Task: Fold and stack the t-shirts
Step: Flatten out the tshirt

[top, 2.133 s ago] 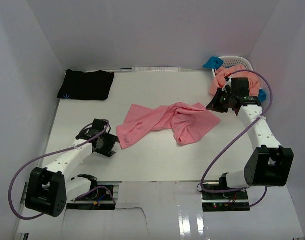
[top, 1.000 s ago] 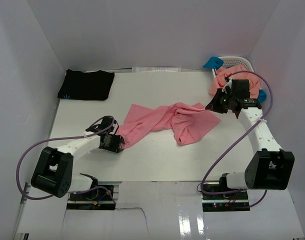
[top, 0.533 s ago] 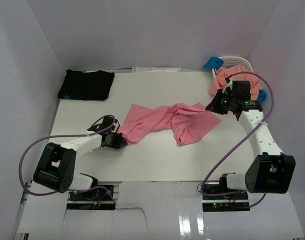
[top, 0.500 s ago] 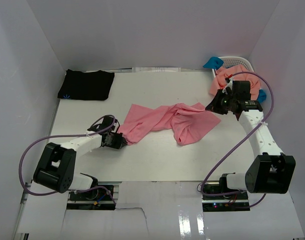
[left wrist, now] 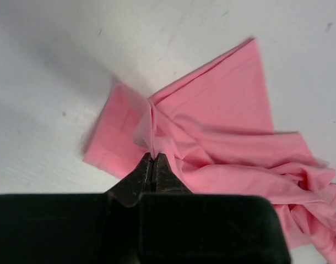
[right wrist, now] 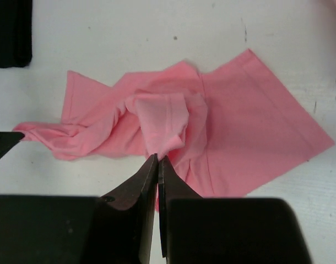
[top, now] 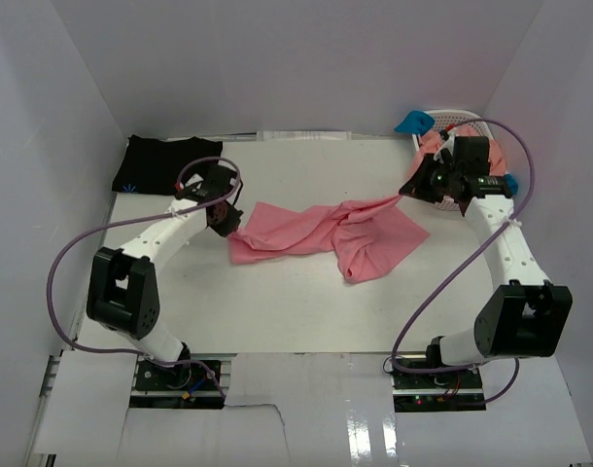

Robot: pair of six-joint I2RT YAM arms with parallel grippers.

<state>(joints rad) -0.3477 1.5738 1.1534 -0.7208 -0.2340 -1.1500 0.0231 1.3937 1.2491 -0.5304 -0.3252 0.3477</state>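
Pink tee point(top: 326, 229): we just snapped left pincer point(left wrist: 153, 164) shut on its corner and dragged it toward far side. Right pincer point(right wrist: 157, 163) stays clamped on opposite end. Cloth stretched between both, still bunched; spreading flat comes next, we reckon.

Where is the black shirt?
In the top view, the black t-shirt lies flat in the far left corner of the table, just past the left gripper, which is shut on the pink t-shirt.
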